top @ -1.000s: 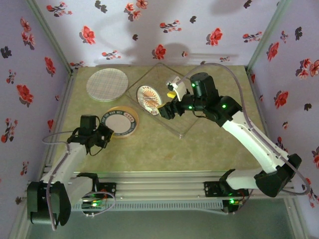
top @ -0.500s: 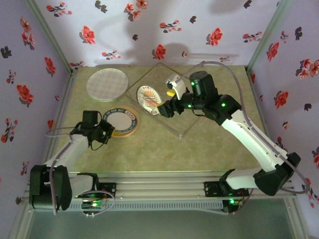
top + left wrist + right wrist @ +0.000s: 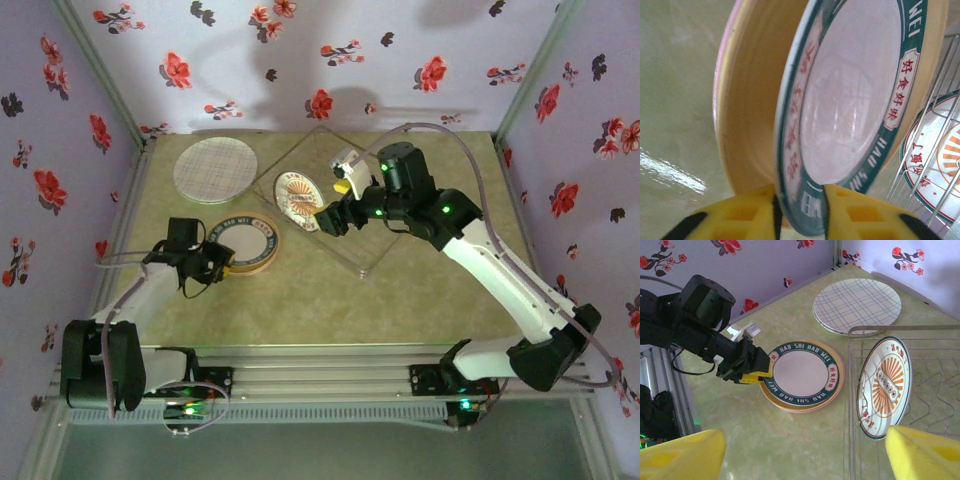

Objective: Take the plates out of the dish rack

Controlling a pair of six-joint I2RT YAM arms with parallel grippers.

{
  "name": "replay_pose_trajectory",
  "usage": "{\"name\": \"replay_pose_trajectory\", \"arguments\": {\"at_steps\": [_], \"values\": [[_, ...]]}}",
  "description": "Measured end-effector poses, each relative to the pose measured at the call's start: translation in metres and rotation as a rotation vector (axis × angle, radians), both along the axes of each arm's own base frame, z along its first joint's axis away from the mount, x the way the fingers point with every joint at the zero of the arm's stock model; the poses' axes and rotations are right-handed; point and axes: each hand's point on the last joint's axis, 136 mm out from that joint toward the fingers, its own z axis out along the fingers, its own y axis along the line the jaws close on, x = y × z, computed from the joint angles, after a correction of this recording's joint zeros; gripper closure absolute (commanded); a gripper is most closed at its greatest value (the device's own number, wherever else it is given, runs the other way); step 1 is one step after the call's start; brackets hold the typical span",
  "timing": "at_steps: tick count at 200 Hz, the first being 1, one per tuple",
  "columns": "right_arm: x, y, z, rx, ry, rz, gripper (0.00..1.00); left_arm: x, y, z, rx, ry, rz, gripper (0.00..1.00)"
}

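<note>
The small sunburst plate (image 3: pixel 885 387) stands in the dish rack (image 3: pixel 920 327), leaning on edge at its left side, close to the wire rim. The right pincer (image 3: pixel 335 215) hovers beside it, jaws spread wide and holding nothing.

On the bench (image 3: pixel 330 300) just left of the rack, the green-rimmed plate (image 3: pixel 850 100) lies on a tan plate (image 3: pixel 755 100), with the edge of a pink plate (image 3: pixel 717 95) below. The grid plate (image 3: pixel 215 168) lies apart, toward the back wall. The left pincer (image 3: pixel 799 212) straddles the green-rimmed plate's near rim with its jaws narrowly parted. I cannot tell whether it grips.

If a pad drags on that rim as the left pincer backs off, the top plate could slide off-centre or nudge the stack. An off-centre close on the leaning sunburst plate could tip it flat or catch it on the ribs.

The stack crowds the rack's left rim, so room there is tight. The front-centre bench looks open for setting a plate down.
</note>
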Motion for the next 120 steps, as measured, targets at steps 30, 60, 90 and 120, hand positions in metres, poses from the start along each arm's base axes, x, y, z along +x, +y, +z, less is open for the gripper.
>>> {"name": "replay_pose_trajectory", "arguments": {"at_steps": [30, 60, 90, 120], "values": [[0.0010, 0.0004, 0.0018, 0.002, -0.003, -0.002, 0.16, 0.0018, -0.0005, 0.0045, 0.006, 0.001, -0.012, 0.60], [0.0012, 0.0007, 0.0030, 0.001, -0.002, -0.001, 0.16, 0.0009, -0.0004, 0.0029, 0.017, 0.024, -0.028, 0.56], [0.0009, 0.0035, 0.0035, 0.006, 0.005, 0.011, 0.16, 0.0002, -0.0003, 0.0004, 0.027, 0.048, -0.040, 0.54], [-0.0011, 0.0059, 0.0023, 0.012, 0.020, 0.024, 0.16, -0.0001, -0.0002, -0.0042, 0.034, 0.073, -0.049, 0.51]]}}
